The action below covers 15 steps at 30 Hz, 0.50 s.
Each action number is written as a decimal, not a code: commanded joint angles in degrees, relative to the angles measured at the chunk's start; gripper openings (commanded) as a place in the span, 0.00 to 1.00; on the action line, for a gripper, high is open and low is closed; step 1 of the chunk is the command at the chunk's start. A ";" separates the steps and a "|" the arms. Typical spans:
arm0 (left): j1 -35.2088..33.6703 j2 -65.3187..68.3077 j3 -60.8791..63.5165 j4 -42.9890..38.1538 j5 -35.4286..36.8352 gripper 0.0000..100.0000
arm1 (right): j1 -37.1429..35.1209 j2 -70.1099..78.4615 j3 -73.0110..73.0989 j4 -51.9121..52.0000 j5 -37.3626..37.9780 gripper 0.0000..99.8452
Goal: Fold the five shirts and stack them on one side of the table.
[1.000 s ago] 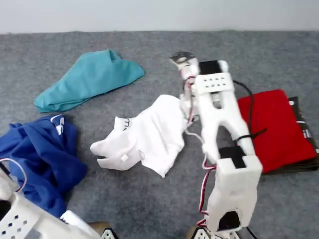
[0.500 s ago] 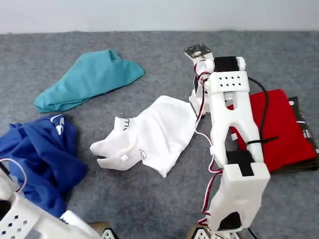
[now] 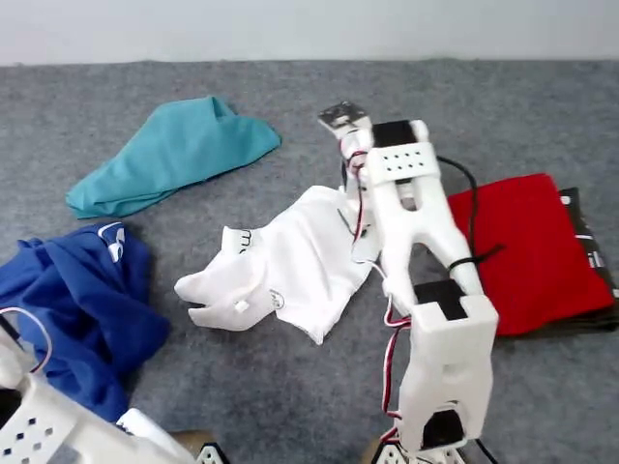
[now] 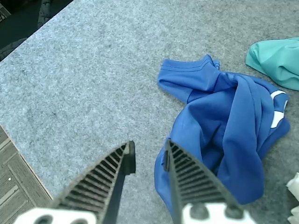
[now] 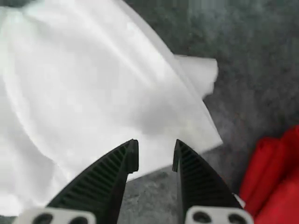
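**Right arm poised over the white shirt**

The right gripper (image 5: 155, 156) hangs above the edge of the white shirt (image 3: 280, 266), jaws a little apart and nothing between them. Just beside that shirt lies the folded red shirt (image 3: 532, 251), and beyond the white one the teal shirt (image 3: 174, 150). Opposite the red one, the left gripper (image 4: 148, 156), slightly parted, hovers over the crumpled blue shirt (image 3: 77, 309).

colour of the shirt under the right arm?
White. The shirt shows best in the high view, lying crumpled mid-table.
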 commanded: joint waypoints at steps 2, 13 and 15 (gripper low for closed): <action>-0.18 -0.62 1.71 -0.88 0.18 0.11 | 1.45 -0.22 -2.55 -4.00 -0.70 0.14; -0.18 -0.62 2.42 -0.97 0.18 0.11 | 7.69 -0.22 -2.55 -4.70 -0.44 0.13; -0.18 -0.62 2.42 -0.97 0.18 0.11 | 7.34 -0.22 -2.55 -5.05 -0.35 0.13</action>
